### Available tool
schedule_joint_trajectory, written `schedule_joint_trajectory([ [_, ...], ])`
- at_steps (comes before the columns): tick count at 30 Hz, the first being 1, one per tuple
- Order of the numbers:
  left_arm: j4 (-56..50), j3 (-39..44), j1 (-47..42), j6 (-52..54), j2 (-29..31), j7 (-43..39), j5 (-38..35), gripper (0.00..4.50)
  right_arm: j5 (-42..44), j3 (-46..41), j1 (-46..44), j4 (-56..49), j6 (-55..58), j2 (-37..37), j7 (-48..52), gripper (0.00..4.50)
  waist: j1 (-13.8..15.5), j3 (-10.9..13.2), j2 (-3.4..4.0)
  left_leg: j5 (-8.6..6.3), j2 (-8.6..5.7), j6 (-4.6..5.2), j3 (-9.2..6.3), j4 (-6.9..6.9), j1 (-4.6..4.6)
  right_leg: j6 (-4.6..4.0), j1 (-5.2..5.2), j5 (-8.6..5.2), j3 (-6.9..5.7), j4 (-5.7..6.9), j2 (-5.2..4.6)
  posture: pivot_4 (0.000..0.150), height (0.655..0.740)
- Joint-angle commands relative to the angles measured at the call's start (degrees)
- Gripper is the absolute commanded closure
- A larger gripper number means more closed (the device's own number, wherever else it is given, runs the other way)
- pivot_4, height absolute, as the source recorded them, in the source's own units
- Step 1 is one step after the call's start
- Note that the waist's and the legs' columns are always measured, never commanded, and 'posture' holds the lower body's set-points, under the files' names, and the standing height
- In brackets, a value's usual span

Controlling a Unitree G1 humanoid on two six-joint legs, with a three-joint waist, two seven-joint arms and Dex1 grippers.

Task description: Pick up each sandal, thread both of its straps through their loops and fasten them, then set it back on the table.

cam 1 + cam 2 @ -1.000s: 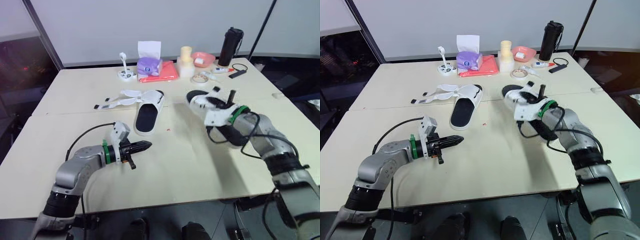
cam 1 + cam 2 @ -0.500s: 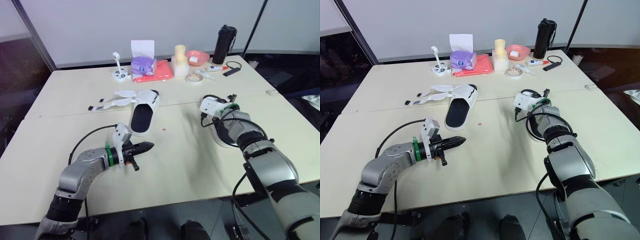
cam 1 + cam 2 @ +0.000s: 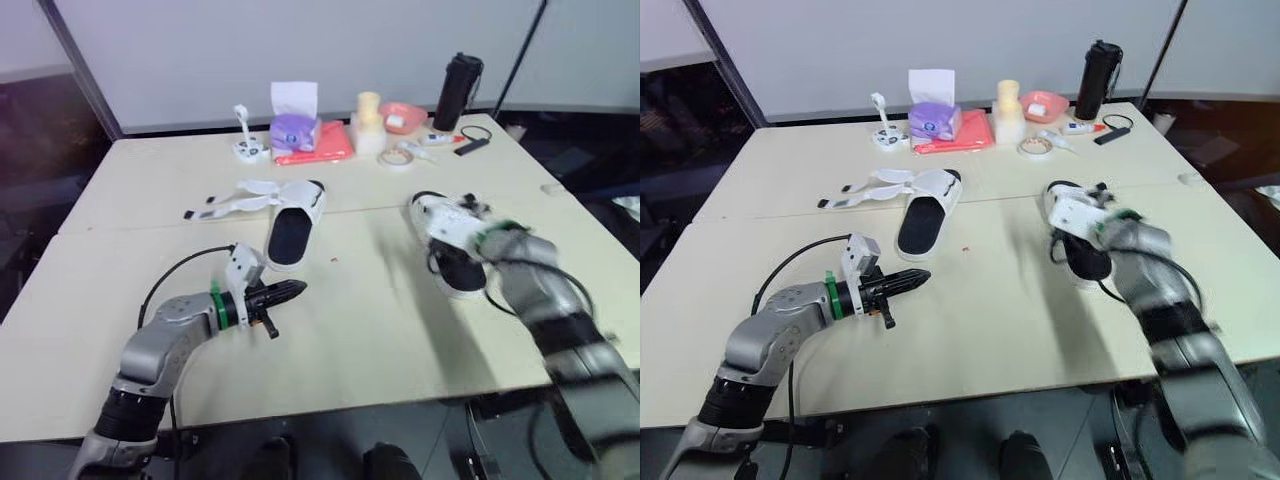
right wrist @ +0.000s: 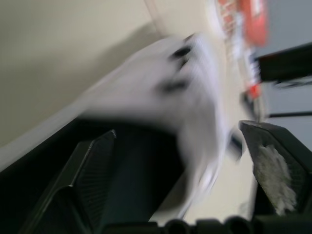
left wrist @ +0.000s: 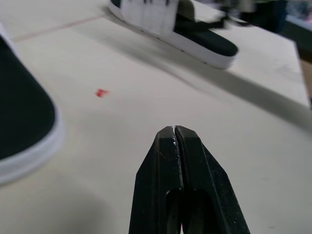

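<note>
One white sandal with a black footbed [image 3: 291,228] lies on the table at centre left, its two straps [image 3: 232,203] spread loose to the left. The second sandal [image 3: 449,244] lies flat on the table at the right, with its straps across the top. My right gripper [image 4: 178,129] is at that sandal's far end, motion-blurred. Its fingers [image 4: 92,168] stand wide apart and the blurred sandal [image 4: 161,92] is just ahead of them. My left gripper [image 3: 286,292] hovers low over bare table near the front, shut and empty. Its closed fingertips [image 5: 174,139] point toward the right sandal [image 5: 185,31].
Along the back edge stand a purple tissue box [image 3: 297,128], a red cloth [image 3: 322,146], a white cylinder [image 3: 369,124], a pink bowl [image 3: 404,115], a tape roll [image 3: 400,157] and a black bottle [image 3: 458,91]. A seam [image 3: 150,222] joins the two tables.
The right gripper lowered the right sandal onto the table, opened wide and let it go. The left arm stayed still. The camera view shifted.
</note>
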Motion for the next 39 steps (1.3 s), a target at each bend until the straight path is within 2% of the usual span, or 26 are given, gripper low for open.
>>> schedule_joint_trajectory([
  [1,0.02,-0.33,-2.04,-5.14,0.74,0.44,3.47,4.5,9.31,-6.31,7.4,-20.02,15.16,-0.18,10.48,0.08,-0.18,0.0,0.0,0.0,0.0,0.0,0.04,0.02,0.01,-0.01,0.0,0.01,0.03,0.01,0.0,0.15,0.74],
  [3,0.9,-0.82,-2.79,-7.35,1.26,0.66,5.49,4.5,14.8,-9.54,9.45,-27.3,22.9,1.47,13.1,0.08,-0.37,0.0,0.0,0.0,0.04,0.0,0.06,0.08,0.04,-0.04,0.03,0.03,0.04,0.04,0.0,0.15,0.74],
  [7,6.58,-3.04,-6.79,-17.66,1.7,3.47,14.4,4.5,32.22,-19.91,10.46,-42.34,43.67,11.66,17.69,0.08,0.18,0.01,-0.01,0.01,0.09,0.01,0.01,0.09,0.04,-0.07,0.0,0.05,0.03,0.07,0.05,0.15,0.74],
  [11,15.46,-2.96,-12.6,-27.37,1.16,9.17,21.53,4.5,39.72,-22.2,11.4,-48.89,52.53,15.88,15.17,0.08,0.97,-0.01,-0.13,0.01,-0.01,0.01,-0.06,0.13,-0.04,-0.06,0.03,0.05,-0.02,-0.04,-0.01,0.15,0.74],
  [14,22.36,-3.53,-16.71,-35.48,1.68,13.03,26.93,3.68,42.34,-21.93,11.23,-50.87,55.39,17.93,10.83,0.0,1.38,0.0,-0.13,0.0,-0.01,0.01,-0.04,0.13,-0.05,-0.06,-0.01,0.05,-0.02,-0.02,-0.02,0.15,0.74],
  [21,47.25,-9.61,-31.85,-51.74,1.22,24.41,41.45,0.11,47.32,-21.22,9.28,-53.29,59.58,25.3,1.51,0.0,1.47,0.0,-0.17,0.01,-0.03,0.01,-0.03,0.13,-0.07,-0.03,-0.03,0.06,-0.07,0.03,-0.01,0.15,0.74],
  [25,61.6,-12.74,-40.01,-56.76,-1.09,30.26,46.57,0.05,49.7,-19.75,8.23,-53.5,59.94,26.85,-2.19,0.0,1.33,0.01,-0.19,0.01,-0.04,0.01,-0.04,0.12,-0.1,-0.01,-0.08,0.04,-0.1,0.07,0.0,0.15,0.74],
  [30,74.31,-17.22,-46.02,-59.17,-4.16,36.03,52.36,0.05,51.75,-19.29,8.93,-53.57,59.22,26.77,-5.93,0.0,1.03,0.04,-0.24,0.01,-0.05,0.02,-0.04,0.12,-0.1,0.04,-0.07,0.02,-0.11,0.1,0.0,0.15,0.74],
  [39,83.88,-25.94,-51.34,-52.71,-9.79,51.03,63.39,0.05,53.66,-19.6,12.35,-56.19,58.83,27.07,-12.23,0.0,0.09,0.17,-0.46,0.01,-0.06,0.02,-0.07,0.12,-0.13,0.09,-0.13,-0.01,-0.14,0.21,0.0,0.15,0.74],
])
